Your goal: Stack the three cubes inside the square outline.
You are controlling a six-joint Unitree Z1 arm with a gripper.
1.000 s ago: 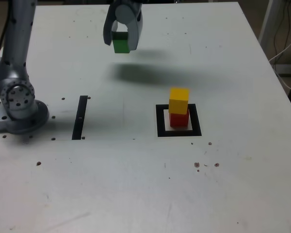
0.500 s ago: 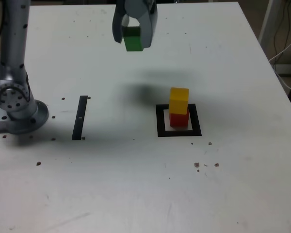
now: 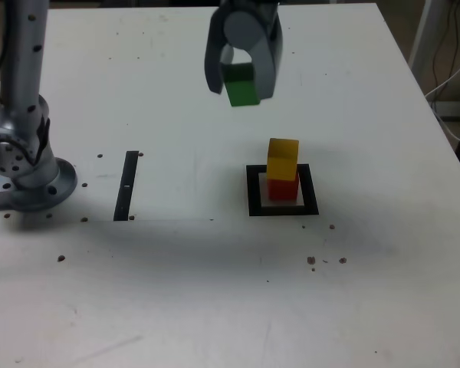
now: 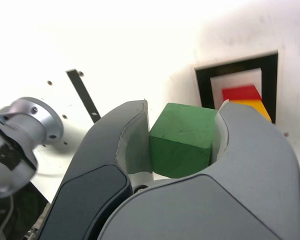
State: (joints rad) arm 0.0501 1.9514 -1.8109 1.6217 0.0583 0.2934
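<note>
Grey arm base (image 3: pixel 27 172) stands at exterior view's left, black strip (image 3: pixel 127 185) beside it on white table (image 3: pixel 215 291). Gripper (image 3: pixel 242 80) hangs in air, jaws clamped on green cube (image 3: pixel 241 86). Further right, yellow cube (image 3: pixel 283 159) sits on red cube (image 3: pixel 283 188), inside square outline (image 3: pixel 282 191).

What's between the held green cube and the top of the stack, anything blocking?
Nothing visible. The gripper is shut on the green cube, held in the air to the exterior view's left of the yellow cube, which sits on the red cube in the square outline. Only bare table lies between.
</note>
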